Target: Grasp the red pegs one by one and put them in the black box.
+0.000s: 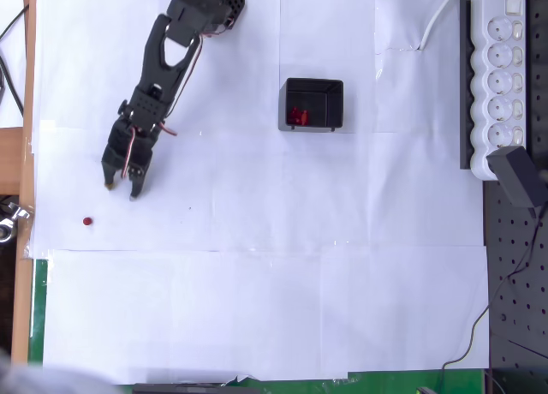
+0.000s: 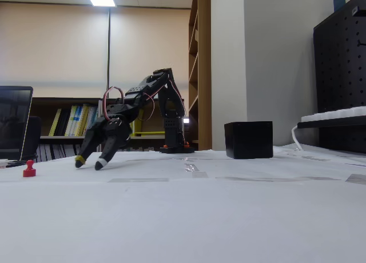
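On white paper, low at left of overhead view: gripper [image 1: 120, 187] tips apart, empty, just above the sheet, near but not touching the one loose red peg [image 1: 86, 221], down-left of it. Reaching for a pick, by the look of it; next needs a short shift down-left, straddle, close. Count: one red peg out, red pegs in box [image 1: 297, 116] clumped, number unclear, one black box [image 1: 335, 104] well right.
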Robot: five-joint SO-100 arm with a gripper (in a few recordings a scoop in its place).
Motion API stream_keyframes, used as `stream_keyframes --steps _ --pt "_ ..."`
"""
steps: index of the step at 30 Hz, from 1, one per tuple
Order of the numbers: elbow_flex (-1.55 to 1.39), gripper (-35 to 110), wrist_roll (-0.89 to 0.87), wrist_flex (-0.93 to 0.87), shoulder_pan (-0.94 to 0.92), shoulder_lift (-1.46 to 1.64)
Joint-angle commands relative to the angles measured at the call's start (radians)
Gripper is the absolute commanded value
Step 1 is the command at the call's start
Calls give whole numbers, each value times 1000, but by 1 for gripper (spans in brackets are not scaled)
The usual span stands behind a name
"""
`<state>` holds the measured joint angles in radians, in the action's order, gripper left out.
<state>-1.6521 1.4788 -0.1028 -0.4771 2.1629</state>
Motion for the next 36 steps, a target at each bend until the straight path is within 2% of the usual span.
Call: stream_keyframes --steps 1,17,36 --pt "-132 18 20 -3 -17 74" --pt "-293 18 95 6 -81 192" --pt "-526 18 80 -11 -64 364"
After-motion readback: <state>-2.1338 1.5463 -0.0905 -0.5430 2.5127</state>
